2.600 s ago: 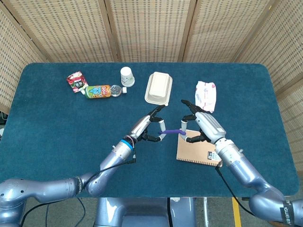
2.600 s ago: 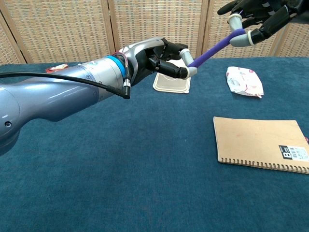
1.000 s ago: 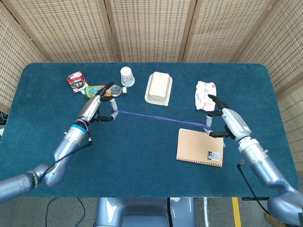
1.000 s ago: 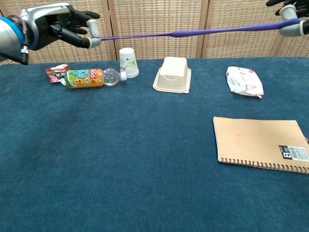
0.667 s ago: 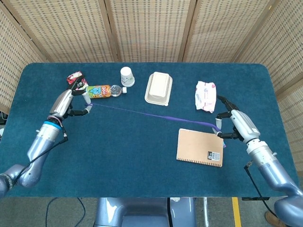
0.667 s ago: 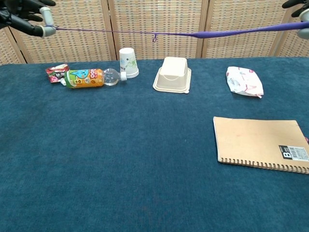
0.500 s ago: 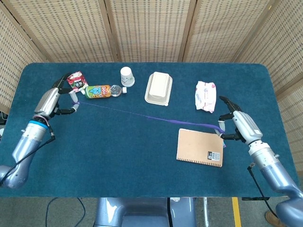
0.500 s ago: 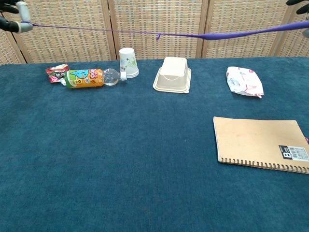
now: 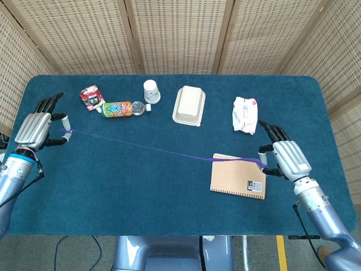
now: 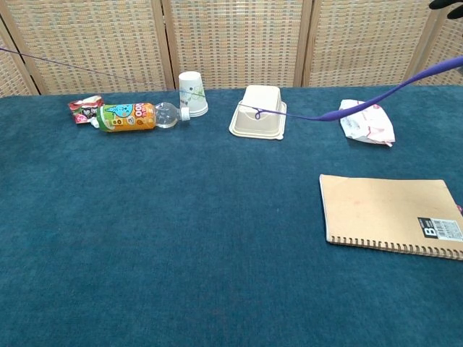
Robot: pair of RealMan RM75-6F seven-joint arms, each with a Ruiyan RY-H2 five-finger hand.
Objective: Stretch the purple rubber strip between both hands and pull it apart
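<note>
The purple rubber strip [image 9: 169, 151] runs as one long line across the table, hair-thin toward the left and thicker at the right. My left hand [image 9: 35, 130] is at the table's far left and pinches the thin end, with the other fingers spread. My right hand [image 9: 286, 159] is at the right, beside the notebook, and grips the thick end. In the chest view the strip [image 10: 362, 105] dips in front of the lidded container, with a small curl where thick meets thin. There only a dark tip of the right hand [image 10: 448, 3] shows, and the left hand is out of frame.
A brown spiral notebook [image 9: 237, 178] lies under the strip's right end. Along the back stand a beige lidded container [image 9: 189, 105], a white paper cup [image 9: 151, 90], a lying orange bottle [image 9: 119, 108], a red snack packet [image 9: 90, 96] and a white wipes pack [image 9: 245, 114].
Both hands have moved outward, the left one far to the left edge. The strip has grown much longer and thinner. In the chest view its line now sags lower than before.
</note>
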